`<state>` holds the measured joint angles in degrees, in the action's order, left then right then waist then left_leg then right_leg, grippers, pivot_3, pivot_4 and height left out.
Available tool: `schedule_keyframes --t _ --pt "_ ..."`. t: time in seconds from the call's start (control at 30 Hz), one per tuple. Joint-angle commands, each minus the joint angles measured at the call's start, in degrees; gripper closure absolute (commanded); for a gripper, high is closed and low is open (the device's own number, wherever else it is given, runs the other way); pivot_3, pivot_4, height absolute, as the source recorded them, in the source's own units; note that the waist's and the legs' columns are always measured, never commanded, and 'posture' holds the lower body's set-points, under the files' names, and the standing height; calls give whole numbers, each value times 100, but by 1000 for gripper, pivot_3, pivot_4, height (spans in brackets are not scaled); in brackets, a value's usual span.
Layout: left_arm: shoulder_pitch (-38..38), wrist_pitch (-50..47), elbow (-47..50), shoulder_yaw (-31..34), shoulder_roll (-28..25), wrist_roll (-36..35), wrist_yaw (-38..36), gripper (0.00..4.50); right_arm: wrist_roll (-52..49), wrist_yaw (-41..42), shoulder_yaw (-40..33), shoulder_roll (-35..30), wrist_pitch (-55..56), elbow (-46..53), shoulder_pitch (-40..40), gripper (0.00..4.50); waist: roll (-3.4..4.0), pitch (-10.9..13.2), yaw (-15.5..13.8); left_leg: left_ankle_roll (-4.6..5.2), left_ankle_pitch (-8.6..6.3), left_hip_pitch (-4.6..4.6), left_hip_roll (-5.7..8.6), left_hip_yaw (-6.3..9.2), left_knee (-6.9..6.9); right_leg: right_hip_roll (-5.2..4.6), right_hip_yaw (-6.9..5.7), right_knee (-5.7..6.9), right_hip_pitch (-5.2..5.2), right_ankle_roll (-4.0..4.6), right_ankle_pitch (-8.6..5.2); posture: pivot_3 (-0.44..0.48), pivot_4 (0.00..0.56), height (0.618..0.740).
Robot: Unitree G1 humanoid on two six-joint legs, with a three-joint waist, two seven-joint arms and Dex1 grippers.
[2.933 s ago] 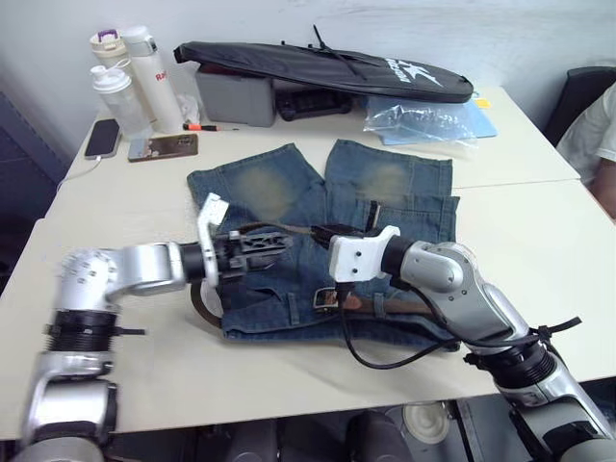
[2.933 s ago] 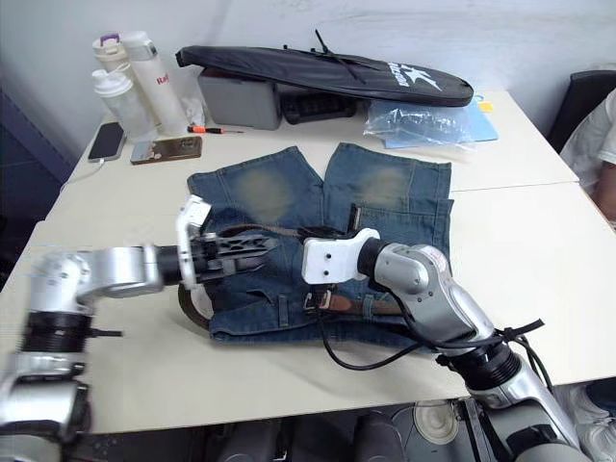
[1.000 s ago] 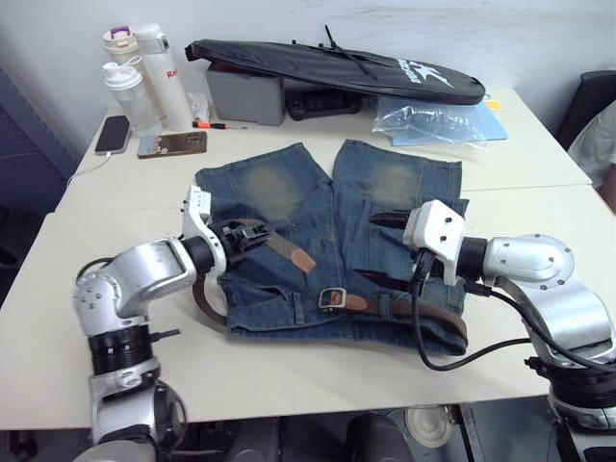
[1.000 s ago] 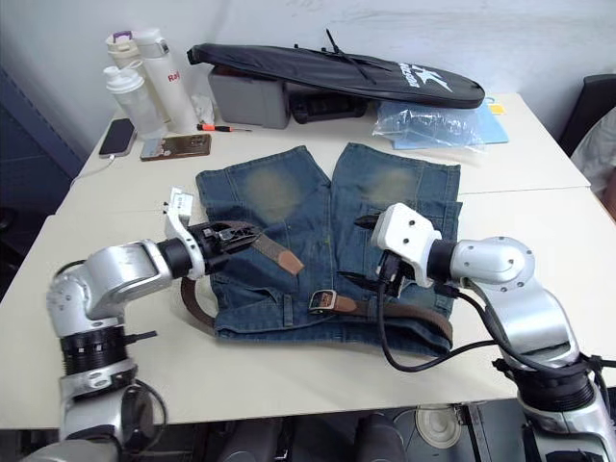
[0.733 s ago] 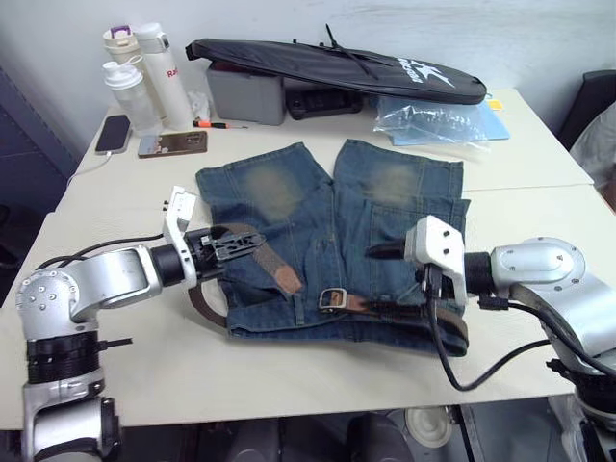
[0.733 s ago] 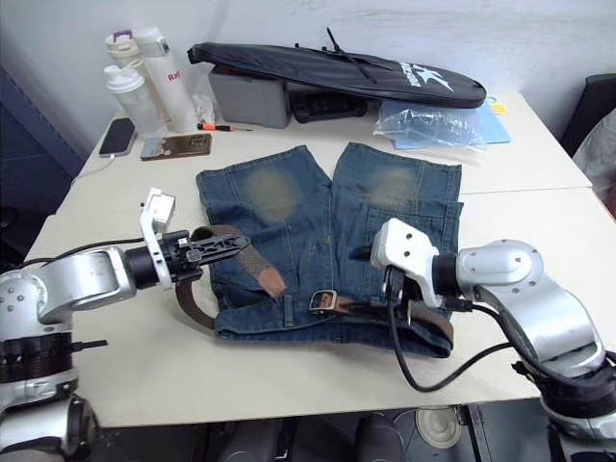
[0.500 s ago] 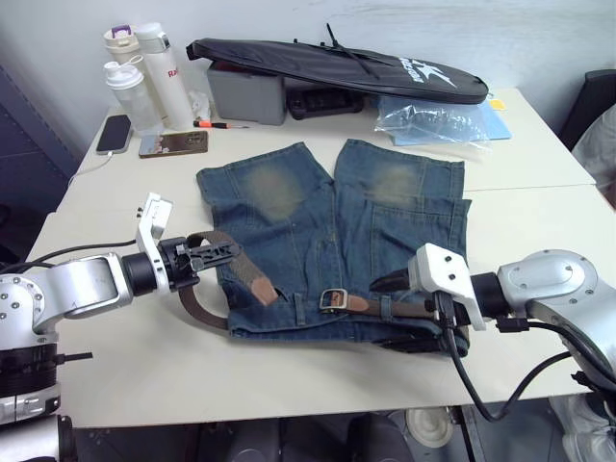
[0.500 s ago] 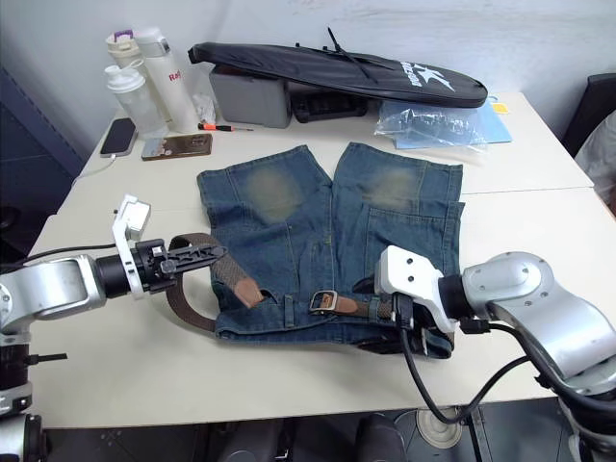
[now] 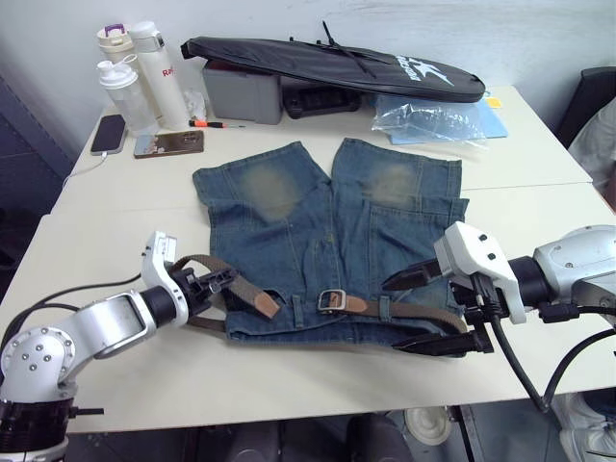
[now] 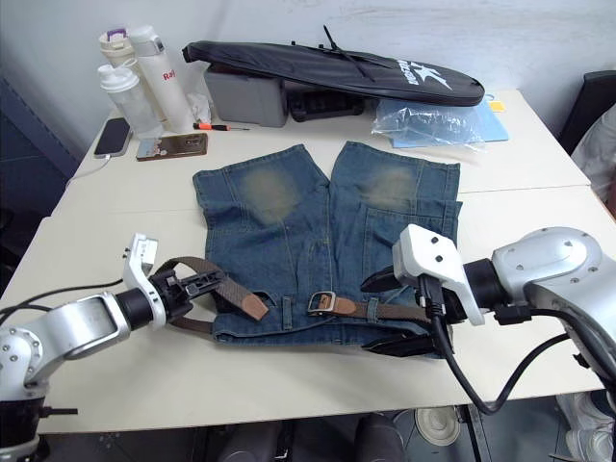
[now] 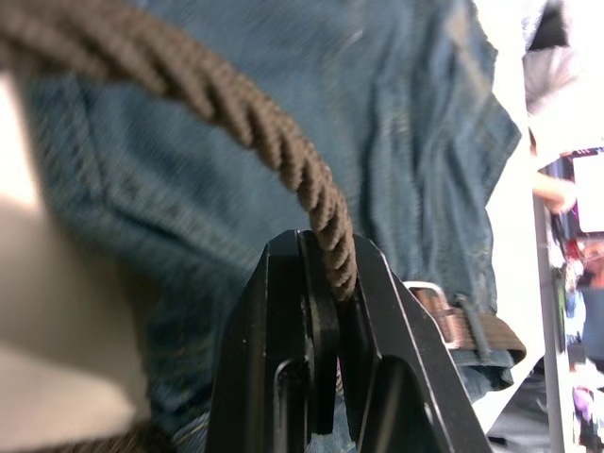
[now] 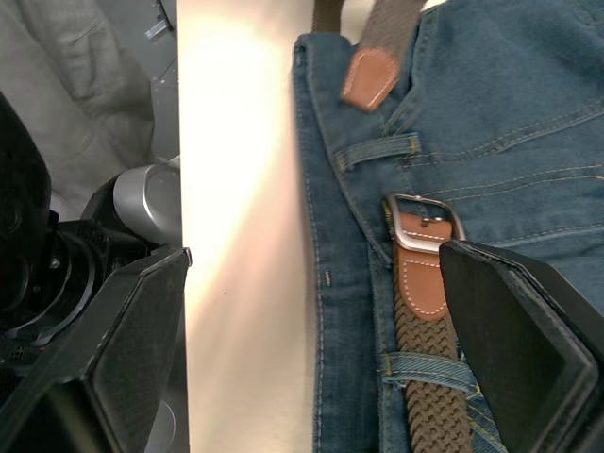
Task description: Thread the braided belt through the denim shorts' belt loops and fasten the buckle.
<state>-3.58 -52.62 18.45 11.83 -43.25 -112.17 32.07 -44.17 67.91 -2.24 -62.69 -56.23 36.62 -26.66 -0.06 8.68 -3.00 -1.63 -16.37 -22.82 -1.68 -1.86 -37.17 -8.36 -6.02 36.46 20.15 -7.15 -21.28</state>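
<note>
In the left eye view, the denim shorts [image 9: 327, 231] are laid flat on the table [image 9: 115, 385], waistband towards the robot. The braided belt [image 9: 409, 313] is run along the waistband's right part, with the buckle [image 9: 332, 300] near the middle; its free end with the leather tip [image 9: 266, 307] lies at the left edge of the shorts. The left gripper [image 9: 214, 282] is seen at that free end. The right gripper [image 9: 416, 310] is spread wide, one finger either side of the waistband.

In the left wrist view, the woven strap is pinched between the closed fingers [image 11: 283, 359].

In the right wrist view, a belt loop [image 12: 377, 151] is crossed by no strap, seemingly; nothing is held.
</note>
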Motion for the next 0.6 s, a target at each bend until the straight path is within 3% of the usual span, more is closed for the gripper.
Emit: schedule_keyframes --t 0.03,0.33,0.6 --pt "50 332 408 -18 99 -80 78 4500 -19 -12 98 -121 13 -51 -235 21 2 1 -7 0 0 1 0 -3 -1 0 1 0 0 0 0 0 150 652" --pt "-282 1329 1143 420 637 -78 -264 4500 17 -114 377 -71 -41 -242 -604 21 7 11 -13 2 -3 17 -3 -21 -1 10 -20 -58 -59 1 -1 0 150 652" --pt "-99 1290 1532 -159 622 1090 -202 4500 337 -230 714 -60 52 -395 -847 21 11 12 -13 -3 -10 33 5 -26 2 26 -20 -56 -68 -1 1 0 150 652"
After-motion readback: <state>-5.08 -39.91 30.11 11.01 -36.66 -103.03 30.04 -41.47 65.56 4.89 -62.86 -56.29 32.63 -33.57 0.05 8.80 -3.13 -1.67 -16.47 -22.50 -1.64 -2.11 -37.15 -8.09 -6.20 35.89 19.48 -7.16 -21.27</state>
